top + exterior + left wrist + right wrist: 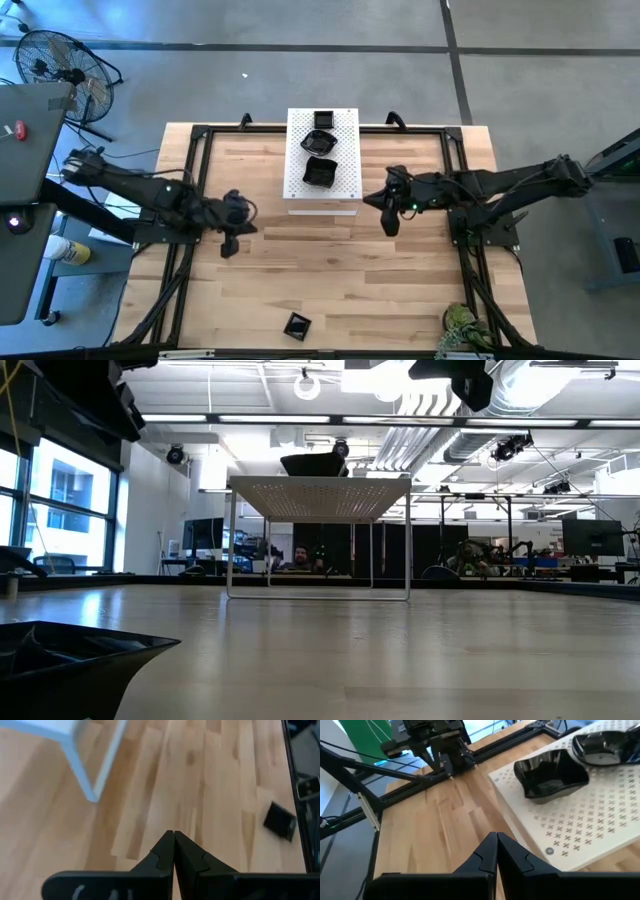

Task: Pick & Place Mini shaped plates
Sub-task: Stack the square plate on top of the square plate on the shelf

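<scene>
Three black plates (320,171) sit on the white board (345,180); one plate (296,325) waits near the table's front edge; both the left claw (229,243) and right claw (389,224) are shut tight and empty; reaching while shut could knock that plate off.

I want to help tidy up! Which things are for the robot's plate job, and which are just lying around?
For the job:
- three black plates on the white board
- one black plate at the table's near edge
- left hand and right hand, both shut, empty

Just lying around:
- fan
- plant
</scene>
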Tool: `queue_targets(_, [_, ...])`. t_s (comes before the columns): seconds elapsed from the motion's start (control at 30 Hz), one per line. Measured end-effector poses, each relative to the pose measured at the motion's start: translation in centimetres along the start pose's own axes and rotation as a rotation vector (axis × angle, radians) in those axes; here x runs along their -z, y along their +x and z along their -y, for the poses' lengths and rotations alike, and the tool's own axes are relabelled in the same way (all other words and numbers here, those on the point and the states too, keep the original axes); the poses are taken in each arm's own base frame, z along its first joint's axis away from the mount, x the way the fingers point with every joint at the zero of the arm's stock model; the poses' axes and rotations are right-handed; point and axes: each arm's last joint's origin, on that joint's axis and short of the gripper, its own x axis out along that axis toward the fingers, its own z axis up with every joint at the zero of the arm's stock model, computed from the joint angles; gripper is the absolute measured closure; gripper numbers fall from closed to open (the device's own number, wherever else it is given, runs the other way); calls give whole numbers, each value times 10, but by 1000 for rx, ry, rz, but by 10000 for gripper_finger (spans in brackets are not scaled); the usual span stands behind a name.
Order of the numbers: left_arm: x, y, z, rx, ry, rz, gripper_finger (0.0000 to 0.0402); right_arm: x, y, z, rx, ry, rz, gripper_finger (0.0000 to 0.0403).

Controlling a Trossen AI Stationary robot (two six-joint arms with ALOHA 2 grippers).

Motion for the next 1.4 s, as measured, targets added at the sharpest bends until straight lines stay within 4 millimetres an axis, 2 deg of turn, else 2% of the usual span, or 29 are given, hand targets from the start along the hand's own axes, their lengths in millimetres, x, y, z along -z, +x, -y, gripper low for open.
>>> queue_targets(0.2, [3, 22, 19, 91, 49, -91, 401, 2, -2, -4, -26, -7, -5, 401])
queue_targets(0.37, [5, 49, 27, 106, -3, -185, 401, 3, -3, -6, -71, -61, -28, 401])
queue_targets(0.6, [7, 74, 48, 104, 62, -129, 401, 3, -3, -7, -133, -122, -58, 401])
queue_targets(0.7, [11, 77, 57, 126, 97, -134, 401, 4, -3, -7, -149, -144, -64, 400])
queue_targets(0.87, [15, 78, 65, 180, 18, -160, 401, 4, -3, -7, -150, -172, -63, 400])
queue_targets(1.4, [13, 78, 64, 164, 22, -138, 399, 3, -3, -8, -153, -185, -57, 400])
